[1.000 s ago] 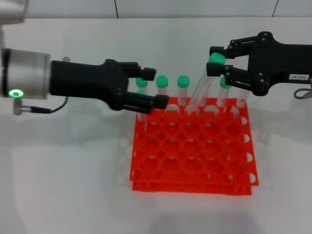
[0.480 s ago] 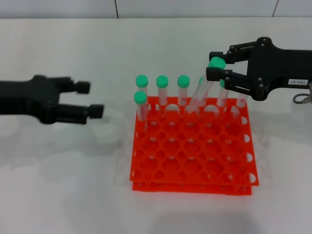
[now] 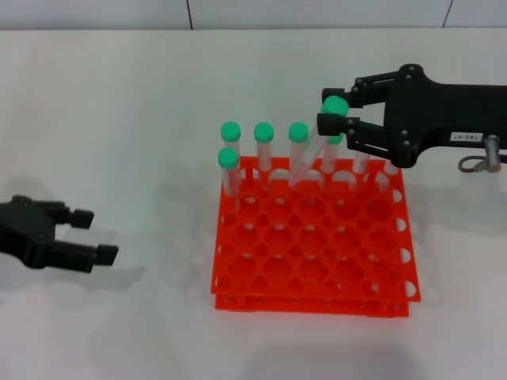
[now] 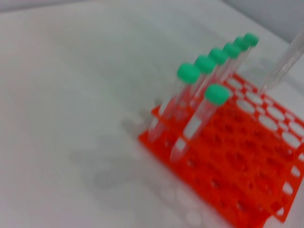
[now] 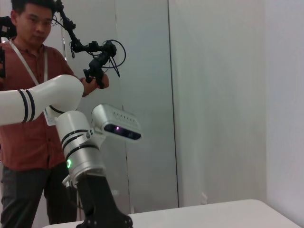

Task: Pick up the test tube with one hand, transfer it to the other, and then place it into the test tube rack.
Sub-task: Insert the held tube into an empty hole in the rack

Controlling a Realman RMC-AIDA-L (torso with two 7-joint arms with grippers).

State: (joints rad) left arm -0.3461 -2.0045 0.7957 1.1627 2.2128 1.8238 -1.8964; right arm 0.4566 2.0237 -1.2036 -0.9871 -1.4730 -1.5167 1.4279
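Head view: right claw above far edge of test tube rack, clamped on green cap of test tube; tube tilted, lower end at rack's far row. Left claw well left of rack, low over bench, fingers apart, holding nothing.

Left wrist view: rack holds upright capped tubes along far row; tilted tube beyond rack's far edge.

Right wrist view: person beside robot body.

Bright, even light from overhead washes the white table in the head view, leaving only soft, faint shadows beside the test tube rack. The left wrist view is blurred throughout, its green caps smeared. The right wrist view is dimmer and greyish.
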